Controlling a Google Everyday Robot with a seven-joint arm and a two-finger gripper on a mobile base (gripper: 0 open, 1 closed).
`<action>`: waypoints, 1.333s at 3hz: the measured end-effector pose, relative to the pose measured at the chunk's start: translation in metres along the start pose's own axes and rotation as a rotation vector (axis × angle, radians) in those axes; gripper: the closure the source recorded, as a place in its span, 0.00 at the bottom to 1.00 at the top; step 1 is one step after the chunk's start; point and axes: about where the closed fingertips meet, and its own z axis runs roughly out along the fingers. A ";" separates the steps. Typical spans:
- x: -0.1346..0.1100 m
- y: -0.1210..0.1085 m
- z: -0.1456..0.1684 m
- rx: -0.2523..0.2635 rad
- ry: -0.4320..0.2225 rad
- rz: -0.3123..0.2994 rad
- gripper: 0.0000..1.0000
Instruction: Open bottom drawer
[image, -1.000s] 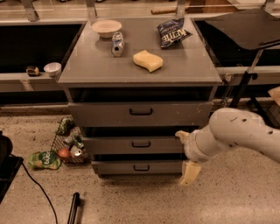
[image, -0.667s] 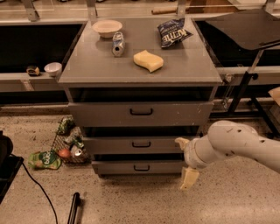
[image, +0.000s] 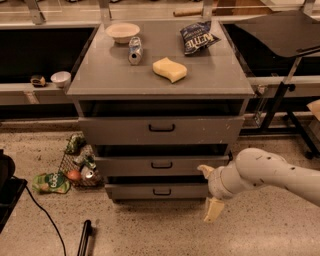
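Here's the grey cabinet, smooth and matte with a flat slab top, standing on a speckled floor. On top sit a wavy yellow sponge, a metal can on its side, a shallow pale bowl and a crinkled dark chip bag. Three flat drawer fronts stack below, and the bottom drawer is the lowest and narrowest, just above the floor, with a small black loop handle at its centre. Now the gripper: it's at the right end of that bottom drawer, on a rounded white arm reaching in from the right. Its two cream fingers are spread wide, one above the other, with nothing between them. The upper one overlaps the middle drawer's right edge, though whether it touches I can't tell.
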 end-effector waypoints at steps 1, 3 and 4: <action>0.021 -0.004 0.024 0.013 -0.004 -0.020 0.00; 0.077 -0.002 0.097 -0.016 0.021 -0.077 0.00; 0.102 -0.006 0.129 -0.051 0.008 -0.067 0.00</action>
